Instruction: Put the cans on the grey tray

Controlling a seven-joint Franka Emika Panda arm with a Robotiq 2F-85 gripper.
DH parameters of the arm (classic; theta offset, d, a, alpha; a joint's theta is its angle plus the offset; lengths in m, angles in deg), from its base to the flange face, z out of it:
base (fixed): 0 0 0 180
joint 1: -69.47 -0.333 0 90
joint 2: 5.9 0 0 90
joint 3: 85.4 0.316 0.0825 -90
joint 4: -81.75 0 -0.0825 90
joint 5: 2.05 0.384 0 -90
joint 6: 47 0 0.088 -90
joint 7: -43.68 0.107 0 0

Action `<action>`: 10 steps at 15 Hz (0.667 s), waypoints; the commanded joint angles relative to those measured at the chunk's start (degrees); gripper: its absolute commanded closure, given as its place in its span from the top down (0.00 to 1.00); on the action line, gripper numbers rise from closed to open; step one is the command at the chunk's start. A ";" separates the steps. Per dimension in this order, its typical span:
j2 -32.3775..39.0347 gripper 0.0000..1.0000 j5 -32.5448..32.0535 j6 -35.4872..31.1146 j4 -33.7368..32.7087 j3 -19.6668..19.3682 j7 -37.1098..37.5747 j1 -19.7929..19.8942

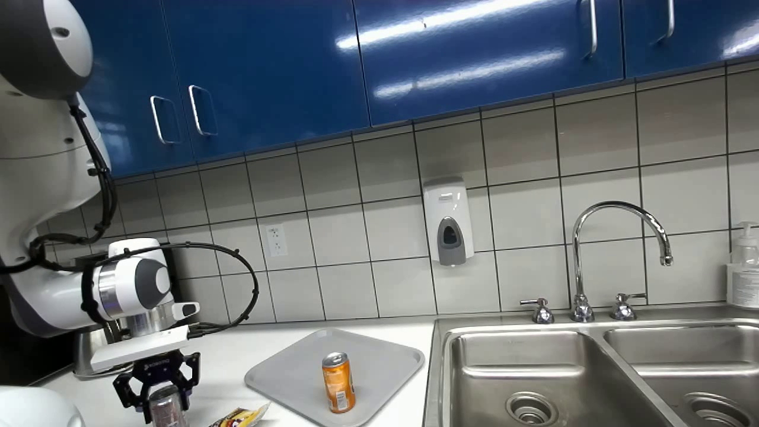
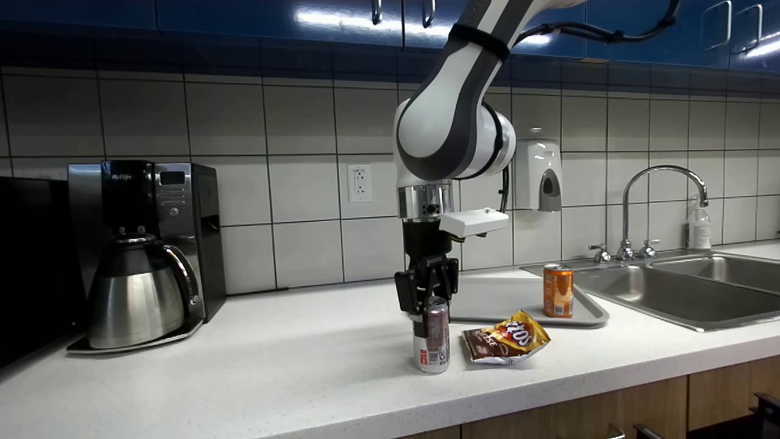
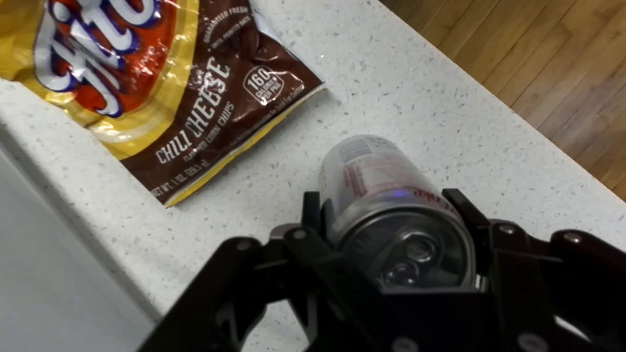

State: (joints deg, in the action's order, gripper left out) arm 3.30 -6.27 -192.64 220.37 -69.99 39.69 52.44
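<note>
Standing upright on the counter (image 2: 244, 372), at lower centre in an exterior view, the silver can (image 2: 439, 341) is between the jaws of the gripper (image 3: 381, 195), which are closed against its sides; further right, the orange can (image 2: 559, 291) stands on the grey tray (image 2: 493, 300).

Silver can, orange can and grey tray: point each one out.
Silver can (image 2: 436, 342), in an exterior view: lower side wall.
Orange can (image 2: 558, 291), in an exterior view: middle of its side.
Grey tray (image 1: 299, 366), in an exterior view: bare flat surface.

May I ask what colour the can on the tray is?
The can is orange, clearest in an exterior view.
</note>
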 commanded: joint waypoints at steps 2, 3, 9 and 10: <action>-1.22 0.38 -0.49 0.00 -0.16 0.11 -0.89 0.61; -1.70 0.38 -0.95 0.16 -0.38 -0.01 -0.63 0.56; -4.09 0.38 -3.04 0.67 -1.71 -0.42 0.40 0.29; -4.45 0.38 -3.41 0.76 -1.90 -0.47 0.52 0.31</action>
State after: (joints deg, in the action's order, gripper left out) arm 1.65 -7.78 -192.75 218.74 -70.36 39.69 52.45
